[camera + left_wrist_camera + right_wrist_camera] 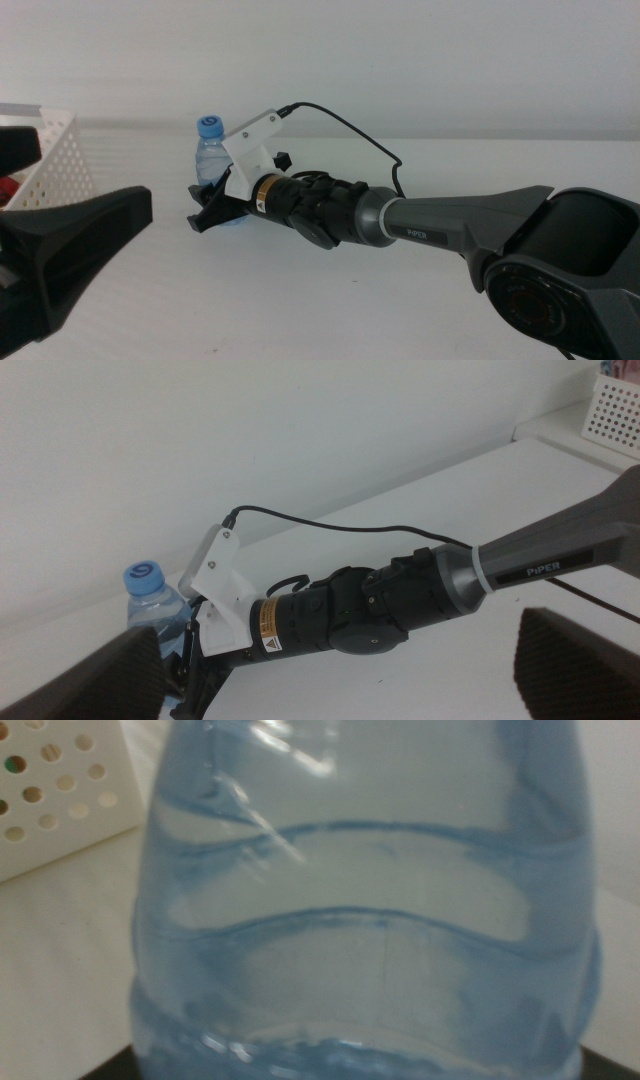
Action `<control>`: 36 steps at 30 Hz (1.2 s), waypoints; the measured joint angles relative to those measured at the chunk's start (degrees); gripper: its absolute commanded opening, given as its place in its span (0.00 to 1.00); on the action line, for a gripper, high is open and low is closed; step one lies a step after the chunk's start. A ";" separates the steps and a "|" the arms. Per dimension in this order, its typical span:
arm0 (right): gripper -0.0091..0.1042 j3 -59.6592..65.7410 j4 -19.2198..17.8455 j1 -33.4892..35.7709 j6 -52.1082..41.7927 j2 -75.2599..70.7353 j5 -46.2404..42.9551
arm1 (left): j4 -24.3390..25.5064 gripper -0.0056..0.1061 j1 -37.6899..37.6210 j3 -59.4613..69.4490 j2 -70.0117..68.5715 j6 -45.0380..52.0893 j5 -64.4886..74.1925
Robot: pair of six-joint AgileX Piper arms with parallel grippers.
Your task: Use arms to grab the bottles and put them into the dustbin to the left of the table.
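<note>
My right pincer point(212, 208) sits round the water bottle point(210, 155) standing upright on the tabletop point(420, 300), jaws either side; can't tell if clamped. Left pincer point(340, 675) spread wide, empty. Dustbin point(55, 150) nearby.

The wide, plain white flat tabletop point(330, 300) carried two items. A small clear plastic water bottle with a blue cap point(211, 152) stood upright on it toward the far side, left of centre. A white plastic dustbin with rows of small round holes through its walls point(55, 150) sat at the far left edge, well apart from the bottle. Red contents showed inside the dustbin, unidentifiable.
</note>
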 measured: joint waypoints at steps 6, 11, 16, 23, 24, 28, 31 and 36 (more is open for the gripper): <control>0.56 0.00 -2.74 0.72 1.03 0.00 -0.07 | 0.00 0.89 0.00 0.00 0.00 0.00 0.00; 0.60 0.00 -4.68 0.97 2.38 0.00 -0.36 | 0.00 0.89 0.00 0.00 0.00 0.00 0.00; 0.67 0.00 -5.32 0.97 4.92 0.00 -0.97 | 0.00 0.89 0.00 0.00 0.00 0.00 0.00; 0.73 -0.04 -5.70 1.09 7.51 0.00 -2.47 | 0.00 0.89 0.00 0.00 0.00 0.00 0.00; 0.73 -0.04 -5.70 1.19 7.67 0.00 -2.47 | 0.00 0.89 0.00 0.00 0.00 0.00 0.00; 0.73 -0.04 -6.29 1.19 9.49 -0.26 -1.61 | 0.00 0.89 0.00 0.00 0.00 0.00 0.00; 0.73 -0.04 -7.65 1.19 11.45 -1.42 0.65 | 0.00 0.89 0.00 0.00 0.00 0.00 0.00; 0.76 -0.04 -8.37 1.19 13.32 -2.59 4.40 | 0.00 0.89 0.00 0.00 0.00 0.00 0.00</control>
